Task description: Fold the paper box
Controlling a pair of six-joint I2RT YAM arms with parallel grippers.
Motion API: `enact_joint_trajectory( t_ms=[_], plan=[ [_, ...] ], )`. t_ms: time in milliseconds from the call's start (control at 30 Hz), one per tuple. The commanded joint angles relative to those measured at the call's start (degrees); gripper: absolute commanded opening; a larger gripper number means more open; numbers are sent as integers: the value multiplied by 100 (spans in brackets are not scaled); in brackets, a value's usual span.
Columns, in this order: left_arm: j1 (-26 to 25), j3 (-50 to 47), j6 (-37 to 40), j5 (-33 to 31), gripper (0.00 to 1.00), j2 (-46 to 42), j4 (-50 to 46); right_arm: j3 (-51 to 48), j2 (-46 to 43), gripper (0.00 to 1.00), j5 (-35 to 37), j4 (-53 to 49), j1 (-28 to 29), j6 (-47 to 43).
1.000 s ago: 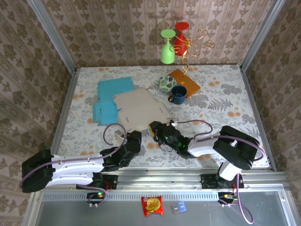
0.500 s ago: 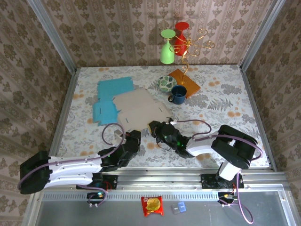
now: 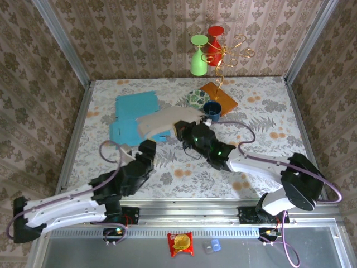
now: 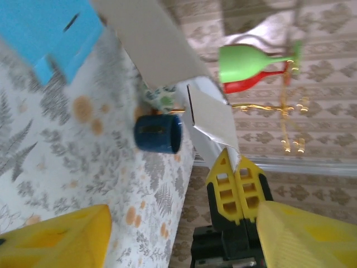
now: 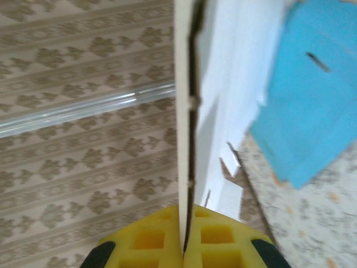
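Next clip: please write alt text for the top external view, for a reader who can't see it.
The right gripper is shut on one edge of the flat beige paper box, holding that edge raised off the floral table. The left gripper is open near it, holding nothing; a blue box blank, a blue mug and a patterned bowl sit nearby.

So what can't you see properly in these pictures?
Blue paper box, top view: the lifted beige paper box covers part of it.
Patterned bowl, left wrist view: mostly behind that box.
Beige paper box, right wrist view: edge-on in the right gripper, blurred, cut off at top.
Small bluish thing, top view: too small to name.
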Motion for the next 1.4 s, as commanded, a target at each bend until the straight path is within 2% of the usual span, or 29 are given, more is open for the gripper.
enact_joint_trajectory(
  t_ms=[0, 233, 367, 500, 600, 733, 867, 967, 1033, 1133, 1233, 1367],
  plan=[
    [57, 603, 1316, -442, 76, -433, -1419, 575, -184, 0, 114, -956, -103, -290],
    [240, 1949, 3189, -696, 75, -516, -1955, 1826, -254, 0, 308, -2013, -136, -434],
    [332, 2545, 3759, -734, 72, -402, -2137, 2429, -515, 0, 511, -2938, -106, -419],
    [406, 3030, 3627, -709, 68, -188, -2688, 3192, -720, 0, 803, -4652, -77, -222],
    [561, 3410, 3518, -466, 64, 64, -3118, 3542, -940, 0, 1129, -5888, -9, 131],
    [1090, 3680, 3351, 340, 61, 425, -3446, 3826, -1218, 0, 1435, -7165, 77, 502],
    [2120, 3747, 3268, 1901, 60, 857, -3516, 3966, -1435, 0, 1598, -7852, 81, 778],
    [2707, 3795, 3387, 3067, 58, 1337, -3416, 4147, -1459, 0, 1777, -8293, 70, 906],
    [2936, 3853, 3542, 3621, 57, 1700, -3343, 4108, -1457, 0, 1788, -8322, -50, 915],
    [3138, 3987, 3790, 4256, 57, 2271, -3164, 3695, -1386, 0, 1260, -7913, -654, 724],
    [3228, 4090, 3875, 4577, 57, 2708, -2919, 3154, -1276, 0, 630, -7474, -1316, 629],
    [3237, 4208, 3848, 4866, 58, 3214, -2432, 2531, -1200, 0, 87, -6871, -1928, 606]
  ],
)
